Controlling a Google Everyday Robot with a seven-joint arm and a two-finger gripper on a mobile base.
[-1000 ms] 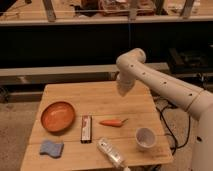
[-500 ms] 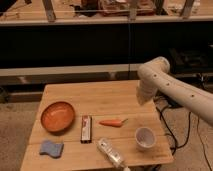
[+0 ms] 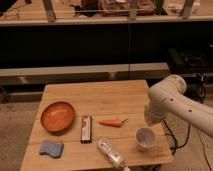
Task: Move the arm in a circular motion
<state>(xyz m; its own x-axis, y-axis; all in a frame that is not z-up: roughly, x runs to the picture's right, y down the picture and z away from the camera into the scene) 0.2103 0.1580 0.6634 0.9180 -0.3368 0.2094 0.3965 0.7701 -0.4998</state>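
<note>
The arm [image 3: 172,100] is large and cream-white, with thick rounded segments and small dark dots. It comes in from the right edge, bends at a bulbous joint over the table's right side and points down. Its lower end with the gripper [image 3: 151,118] hangs well above the wooden table [image 3: 100,97], right of the carrot [image 3: 113,122] and above the white cup [image 3: 145,137]. It touches none of the items.
On the table lie an orange bowl [image 3: 57,116], a dark flat bar [image 3: 86,128], a blue sponge [image 3: 51,148] and a clear plastic bottle [image 3: 111,153] on its side at the front edge. Dark shelving stands behind the table.
The arm has swept from the table's back middle to the right and toward the front, ending near the white cup. The table items have not moved.
</note>
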